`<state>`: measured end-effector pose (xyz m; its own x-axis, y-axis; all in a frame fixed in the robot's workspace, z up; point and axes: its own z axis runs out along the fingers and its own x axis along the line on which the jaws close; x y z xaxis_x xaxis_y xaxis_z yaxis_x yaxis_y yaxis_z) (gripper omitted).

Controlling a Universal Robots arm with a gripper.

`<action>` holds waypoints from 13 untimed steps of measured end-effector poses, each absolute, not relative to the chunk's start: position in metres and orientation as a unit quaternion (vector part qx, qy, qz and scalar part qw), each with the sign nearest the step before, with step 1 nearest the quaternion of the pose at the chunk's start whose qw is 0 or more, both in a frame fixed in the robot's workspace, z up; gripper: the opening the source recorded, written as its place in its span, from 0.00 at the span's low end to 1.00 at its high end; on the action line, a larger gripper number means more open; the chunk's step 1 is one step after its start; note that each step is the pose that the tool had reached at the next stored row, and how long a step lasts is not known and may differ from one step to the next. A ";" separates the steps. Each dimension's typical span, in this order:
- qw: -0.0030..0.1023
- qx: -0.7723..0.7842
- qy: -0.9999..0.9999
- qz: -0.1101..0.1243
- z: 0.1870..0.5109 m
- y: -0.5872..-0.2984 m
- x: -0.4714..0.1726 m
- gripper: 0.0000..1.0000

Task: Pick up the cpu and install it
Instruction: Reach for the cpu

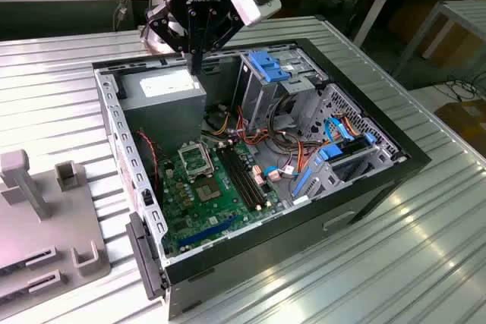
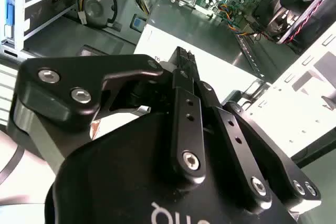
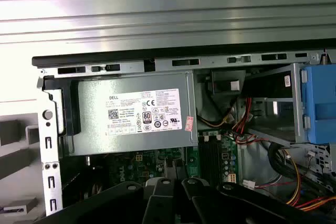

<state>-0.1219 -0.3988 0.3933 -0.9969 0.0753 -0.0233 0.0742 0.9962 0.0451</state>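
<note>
My gripper (image 1: 196, 66) hangs above the back corner of the open computer case (image 1: 250, 157), over the grey power supply (image 1: 163, 96). Its two dark fingers are shut, pressed together, and I see nothing between them; the second wrist view shows the gripper (image 2: 185, 59) over the power supply's white label (image 2: 226, 72). The cpu is out of view. On the green motherboard (image 1: 220, 199) lies the square metal socket frame (image 1: 195, 158), well below and in front of the gripper, with a small dark die (image 1: 206, 187) beside it. In the first wrist view the power supply (image 3: 131, 111) sits just past the gripper's linkage.
The case lies on a ribbed metal table (image 1: 425, 248). A blue drive cage (image 1: 269, 66) and bundles of cables (image 1: 288, 142) crowd the case on the exterior view's right. A grey fixture (image 1: 30, 202) with upright blocks stands on the table at the exterior view's left.
</note>
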 end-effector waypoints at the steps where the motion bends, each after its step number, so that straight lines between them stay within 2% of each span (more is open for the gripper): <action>1: 0.012 0.037 0.999 0.022 0.393 -0.399 -0.122 0.11; 13: 0.012 0.037 0.999 0.022 0.393 -0.399 -0.125 0.11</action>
<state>-0.1247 -0.3989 0.3933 -0.9969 0.0752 -0.0233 0.0741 0.9962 0.0451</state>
